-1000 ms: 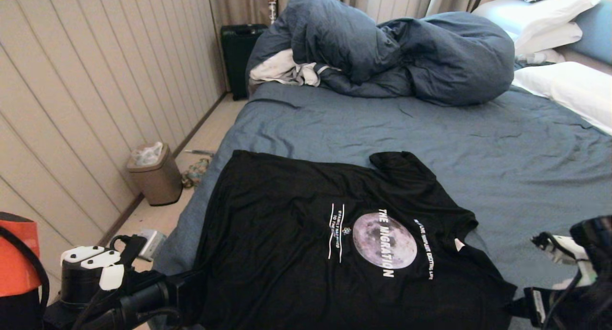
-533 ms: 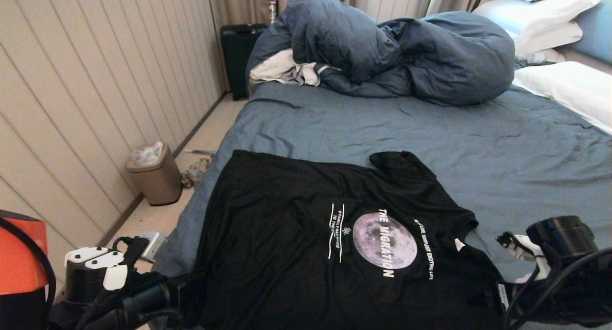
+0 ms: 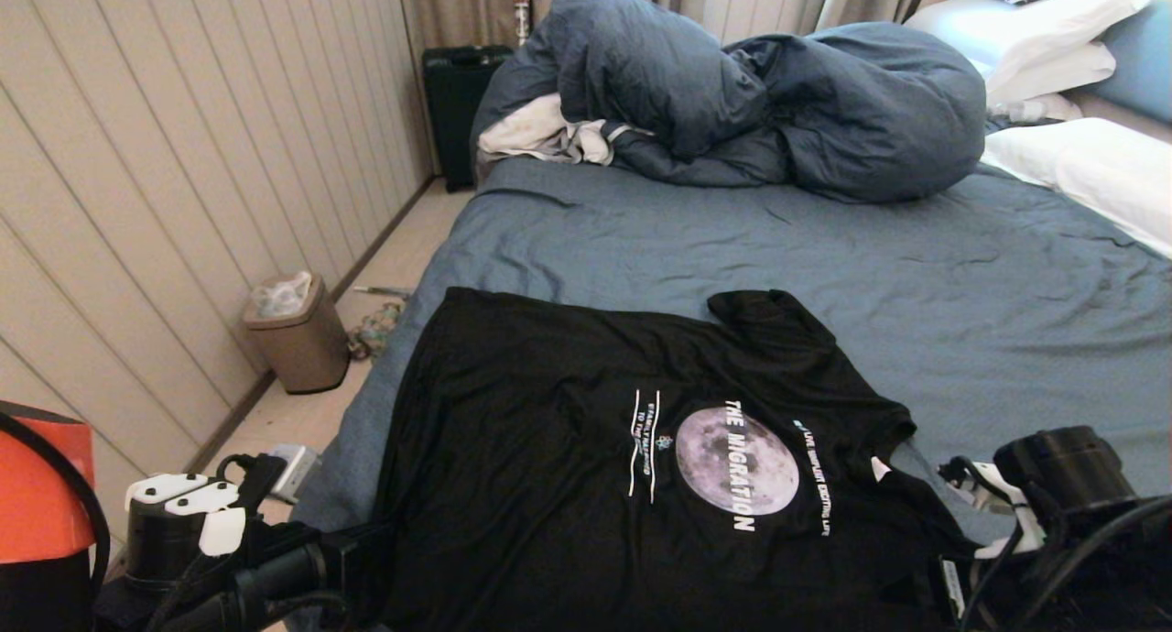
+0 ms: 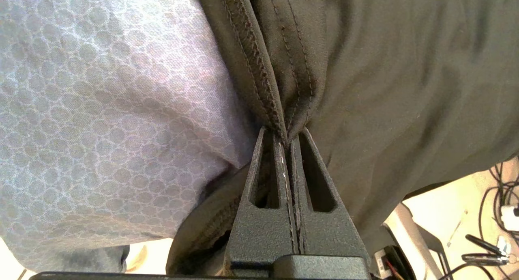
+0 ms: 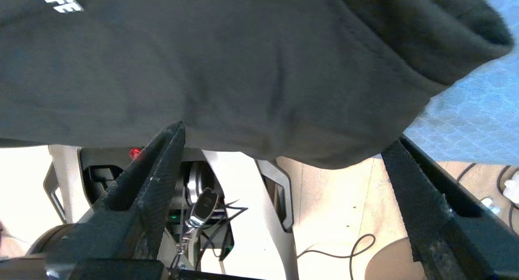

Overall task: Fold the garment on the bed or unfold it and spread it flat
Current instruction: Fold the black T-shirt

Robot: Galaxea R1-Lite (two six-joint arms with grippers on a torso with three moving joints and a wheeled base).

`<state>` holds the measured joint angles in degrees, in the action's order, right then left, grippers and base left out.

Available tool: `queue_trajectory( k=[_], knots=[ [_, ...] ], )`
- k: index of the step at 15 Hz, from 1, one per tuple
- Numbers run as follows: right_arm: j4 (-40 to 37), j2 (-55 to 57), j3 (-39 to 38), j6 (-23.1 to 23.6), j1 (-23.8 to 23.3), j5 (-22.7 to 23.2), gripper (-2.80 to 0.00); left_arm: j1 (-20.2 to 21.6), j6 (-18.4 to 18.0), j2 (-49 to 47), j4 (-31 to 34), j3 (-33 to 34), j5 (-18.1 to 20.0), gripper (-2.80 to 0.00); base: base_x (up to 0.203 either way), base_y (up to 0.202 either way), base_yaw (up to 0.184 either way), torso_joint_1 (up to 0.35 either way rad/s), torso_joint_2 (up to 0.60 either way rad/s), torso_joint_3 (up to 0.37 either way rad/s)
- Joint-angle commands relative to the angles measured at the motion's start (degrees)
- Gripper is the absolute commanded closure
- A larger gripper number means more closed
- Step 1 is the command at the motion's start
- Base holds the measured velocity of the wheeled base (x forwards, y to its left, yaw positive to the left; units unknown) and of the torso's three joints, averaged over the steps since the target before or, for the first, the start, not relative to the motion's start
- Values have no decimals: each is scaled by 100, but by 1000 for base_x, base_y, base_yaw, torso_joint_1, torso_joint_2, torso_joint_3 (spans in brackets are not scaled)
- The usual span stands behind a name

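Lying print-side up on the near part of the bed (image 3: 916,275), the garment (image 3: 549,449), a black T-shirt with a round grey moon and white lettering, spreads almost flat over the wrinkled slate-blue sheet, its near hem hanging off the bed's near edge. 1 sleeve points toward the middle of the mattress; the hem side lies toward the bed's left edge.

The left gripper (image 4: 288,140) sits below the near-left corner of the shirt, its 2 black fingers (image 4: 265,178) pressed together on a stitched fold of the hem, with the bed's patterned blue fabric just beside the pinch. In the head view this arm shows only as dark hardware at the near-left corner of the bed.

The right gripper (image 5: 284,142) is at the near edge of the bed under the shirt's right side, by the sleeve. Its fingers (image 5: 162,166) stand wide apart, their tips at the drooping black edge of the cloth without clamping it.

At the far end of the bed a puffy slate-blue duvet (image 3: 778,101) is heaped up, a small white-grey cloth (image 3: 540,133) tucked against its left side, and white pillows (image 3: 1080,165) line the right edge. On the floor by the panelled wall stands a small bin (image 3: 298,334).
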<state>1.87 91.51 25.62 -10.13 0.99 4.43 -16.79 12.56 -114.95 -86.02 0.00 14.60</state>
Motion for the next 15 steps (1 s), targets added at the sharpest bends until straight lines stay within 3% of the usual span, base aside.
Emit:
queue_trajectory(
  k=[1, 10, 15],
  knots=[
    [6, 43, -29, 8, 42, 14, 0, 0, 10, -10, -56, 0, 8, 0, 0, 0, 0, 0, 0, 0],
    [24, -68, -143, -15, 55, 60, 0, 9, 1, -70, -56, 0, 8, 0, 0, 0, 0, 0, 0, 0],
    [7, -675, 21, -23, -114, 371, 0, 147, -22, -12, -248, 0, -1, 0, 0, 0, 0, 0, 0, 0]
  ],
)
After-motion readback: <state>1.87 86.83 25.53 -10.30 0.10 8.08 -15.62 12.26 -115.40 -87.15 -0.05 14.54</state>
